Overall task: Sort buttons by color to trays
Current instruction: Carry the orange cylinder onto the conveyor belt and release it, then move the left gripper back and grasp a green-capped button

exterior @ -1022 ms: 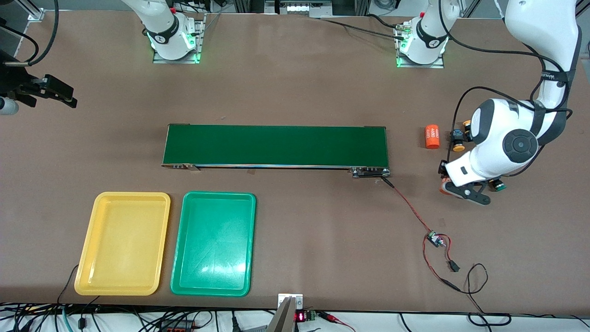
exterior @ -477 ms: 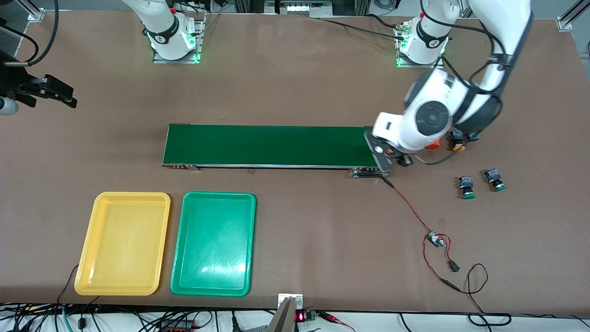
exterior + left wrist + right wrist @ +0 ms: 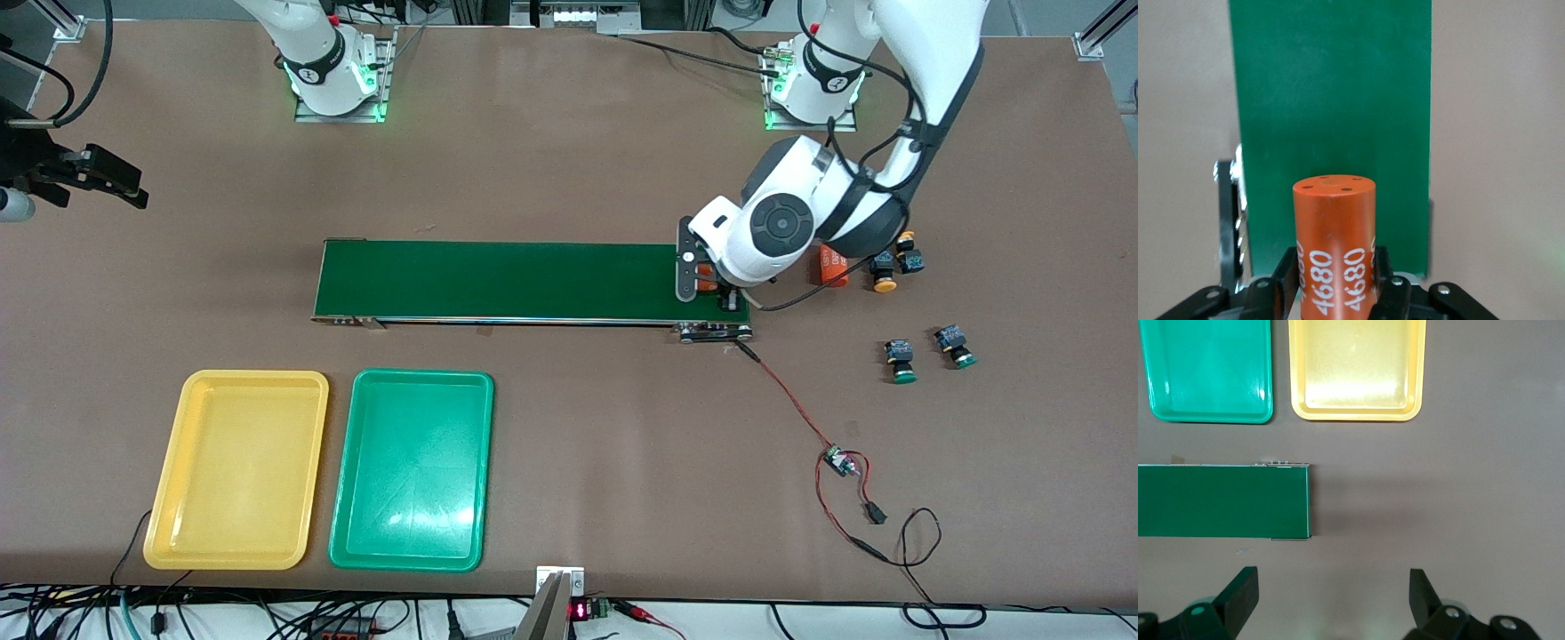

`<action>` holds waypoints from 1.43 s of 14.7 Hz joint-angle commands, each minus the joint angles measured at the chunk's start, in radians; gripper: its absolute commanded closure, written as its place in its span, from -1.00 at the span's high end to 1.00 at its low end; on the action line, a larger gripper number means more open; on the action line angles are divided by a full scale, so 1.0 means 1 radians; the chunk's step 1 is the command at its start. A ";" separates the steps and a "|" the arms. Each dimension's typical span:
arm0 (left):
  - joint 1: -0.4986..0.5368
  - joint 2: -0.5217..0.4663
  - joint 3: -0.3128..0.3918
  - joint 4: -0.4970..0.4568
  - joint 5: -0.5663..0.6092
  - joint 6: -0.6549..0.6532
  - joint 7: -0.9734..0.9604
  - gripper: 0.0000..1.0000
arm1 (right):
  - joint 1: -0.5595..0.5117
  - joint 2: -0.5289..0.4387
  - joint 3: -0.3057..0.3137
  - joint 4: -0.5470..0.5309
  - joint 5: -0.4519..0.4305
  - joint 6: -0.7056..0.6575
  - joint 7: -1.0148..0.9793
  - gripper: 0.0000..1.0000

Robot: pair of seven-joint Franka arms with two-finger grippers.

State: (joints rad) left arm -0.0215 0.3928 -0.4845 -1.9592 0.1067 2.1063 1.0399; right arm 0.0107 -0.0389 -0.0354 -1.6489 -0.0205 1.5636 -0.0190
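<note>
The left gripper [image 3: 709, 283] hung over the left arm's end of the dark green belt [image 3: 524, 280], its fingers [image 3: 1395, 297] clamped on an orange cylinder [image 3: 1335, 250] with white print, while the right gripper [image 3: 1331, 593] waited off the right arm's end of the belt with its fingers spread wide and holding nothing. The four buttons lay on the table off the left arm's end of the belt: two yellow-capped buttons [image 3: 892, 260] beside a second orange cylinder [image 3: 830, 268], and two green-capped buttons [image 3: 925, 353] nearer the front camera. The yellow tray [image 3: 167, 469] and the green tray [image 3: 484, 462] sat side by side, nearer the front camera than the belt, both holding nothing.
</note>
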 commanded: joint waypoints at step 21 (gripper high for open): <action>0.324 0.003 0.036 0.278 0.146 -0.252 -1.008 1.00 | -0.006 -0.013 0.002 -0.006 -0.007 0.003 -0.010 1.00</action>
State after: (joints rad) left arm 0.3173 0.3643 -0.4507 -1.7521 0.2005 1.8893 0.2742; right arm 0.0095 -0.0389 -0.0368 -1.6490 -0.0205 1.5643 -0.0190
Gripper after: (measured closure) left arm 0.000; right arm 0.000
